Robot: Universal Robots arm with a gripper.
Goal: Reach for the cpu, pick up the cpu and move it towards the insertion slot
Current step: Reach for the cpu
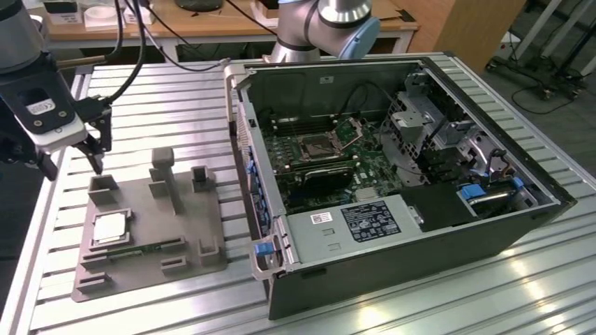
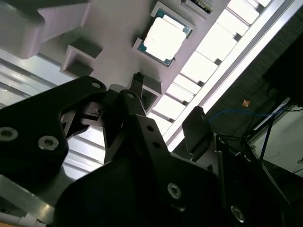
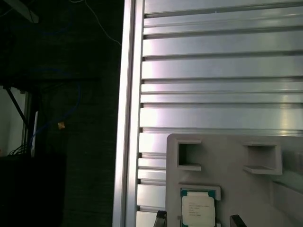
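Black and spread wide, the tool hangs at the exterior view's left, over the far-left corner of the grey plastic fixture. It's above one of the upright blocks there and grips nothing. The second wrist view confirms it: the fingers stand apart with only fixture and surface showing between them.

Just nearer the camera, the cpu lies flat in its shallow recess on the fixture's left side, pale metal face up, clear of the tool. Both wrist views look down on it, bright and square in its seat.

The fixture sits on the ribbed aluminium surface.

To the right stands the open computer case, its board exposed. The insertion slot is a silver-framed square with a dark centre near the middle of that board, well apart from the cpu.
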